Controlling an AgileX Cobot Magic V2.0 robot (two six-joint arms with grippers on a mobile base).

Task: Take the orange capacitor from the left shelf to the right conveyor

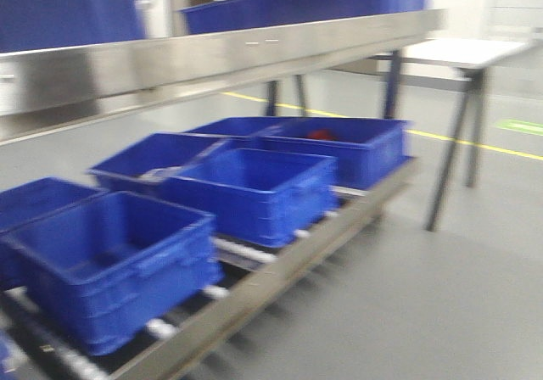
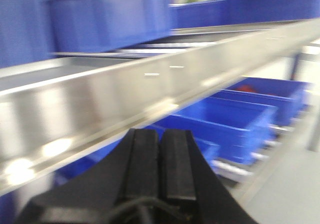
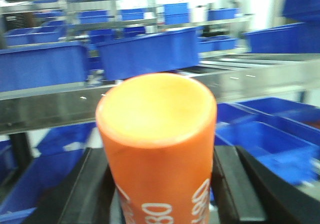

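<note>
Orange cylindrical capacitor point(image 3: 157, 149) clamped in my right gripper point(image 3: 162, 186), left gripper point(image 2: 160, 161) clenched empty; a sharp swing could shake it loose.

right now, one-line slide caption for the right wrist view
Right hand clamped on the upright orange capacitor, steel shelf and blue bins behind.

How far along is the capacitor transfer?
Pick looks done: the small orange cylinder capacitor stands clamped in the right gripper, with the shiny stainless-steel shelf and blue plastic bins behind it. In hand: the carry. Left: the drop-off, as no conveyor belt shows in any view. The left gripper is shut and empty.
</note>
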